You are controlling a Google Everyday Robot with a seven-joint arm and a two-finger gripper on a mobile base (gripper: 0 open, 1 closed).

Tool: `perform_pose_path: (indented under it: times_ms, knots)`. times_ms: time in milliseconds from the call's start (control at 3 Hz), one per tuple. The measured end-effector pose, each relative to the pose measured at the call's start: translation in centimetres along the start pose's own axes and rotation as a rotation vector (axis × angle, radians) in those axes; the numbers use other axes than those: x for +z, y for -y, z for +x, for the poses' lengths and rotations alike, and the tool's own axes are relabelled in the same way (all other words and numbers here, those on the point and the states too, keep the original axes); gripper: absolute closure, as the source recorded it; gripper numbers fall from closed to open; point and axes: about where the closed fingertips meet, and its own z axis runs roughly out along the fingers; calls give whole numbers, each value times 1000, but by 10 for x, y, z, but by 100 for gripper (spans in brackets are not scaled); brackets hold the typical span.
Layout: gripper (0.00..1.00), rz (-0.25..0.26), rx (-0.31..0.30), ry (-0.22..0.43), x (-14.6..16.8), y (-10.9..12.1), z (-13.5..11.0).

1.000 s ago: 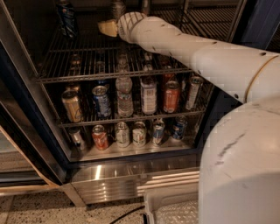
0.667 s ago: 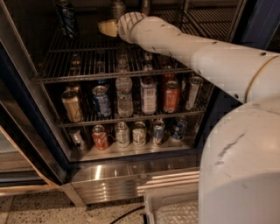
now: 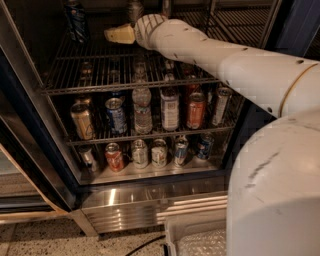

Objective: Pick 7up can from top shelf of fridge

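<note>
Nearest, at the lower right, the robot's bulky white body [image 3: 275, 200], with a pale tray [image 3: 197, 239] at its foot. Just past that, the fridge [image 3: 30, 130] with its door open, dark blue frame on the left and a shiny steel base [image 3: 150, 202] below. Above the base, 2 lower racks [image 3: 150, 134] crowded with cans and bottles. Higher up, the top shelf [image 3: 90, 70], a grey wire rack seen from above and mostly bare toward the front. Reaching in over it from the right, the white arm [image 3: 210, 50], ending in the gripper [image 3: 119, 34] above the back part of that shelf; only a yellowish tip showing, so open or closed cannot be told. Just beyond the gripper, at the very top edge, the 7up can [image 3: 134, 10], pale and silvery, upright by the look of it, partly cut off by the edge; touching or apart cannot be told. Well to the left, a dark blue can [image 3: 75, 20]. Probably the final approach, with no sign of a grip on the can yet. Main risk: pushing forward slightly off line and nudging the can, likely tipping it on the thin bars or sliding it deeper into the back. Also possible: closing too high near the rim and losing it on the lift, or clipping neighbouring cans when pulling out.
</note>
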Motion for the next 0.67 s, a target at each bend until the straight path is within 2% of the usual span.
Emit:
perform_pose_path:
  times_ms: [333, 667]
  knots:
    - [0, -2, -3, 7, 4, 1, -3]
    - [16, -20, -14, 19, 16, -1, -11]
